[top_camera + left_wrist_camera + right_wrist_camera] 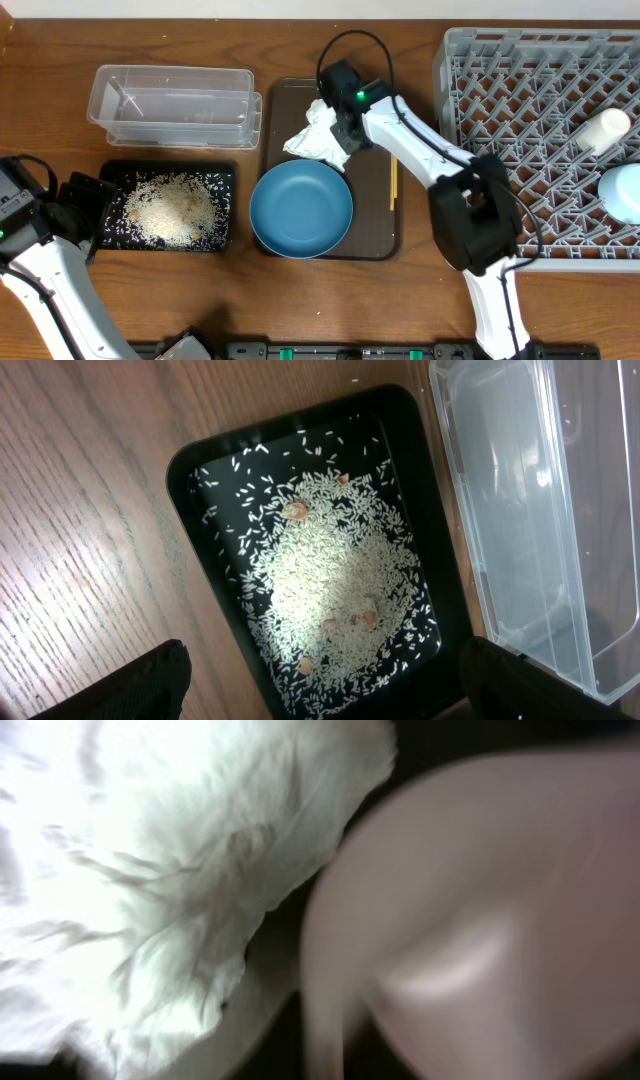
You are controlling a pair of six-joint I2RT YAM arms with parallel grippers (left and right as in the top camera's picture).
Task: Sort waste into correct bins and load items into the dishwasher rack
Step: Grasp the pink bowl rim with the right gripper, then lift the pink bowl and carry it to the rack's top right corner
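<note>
Overhead: dish-racking step. The right gripper [340,128] is closing on a pale pink dish beside the crumpled napkin [315,140] at the serving tray's [375,245] far edge, behind the dark blue bowl [300,208]; next, I'd guess, lift clear and carry across to the gray dish rack. Left wrist: left gripper [330,695] spread, empty, over the black tray [190,470] of rice [330,580]. Right wrist: dish and napkin close-up, blurred, grip itself hidden.

Crumpled napkin [318,135] (white) beside blue bowl [300,208]
</note>
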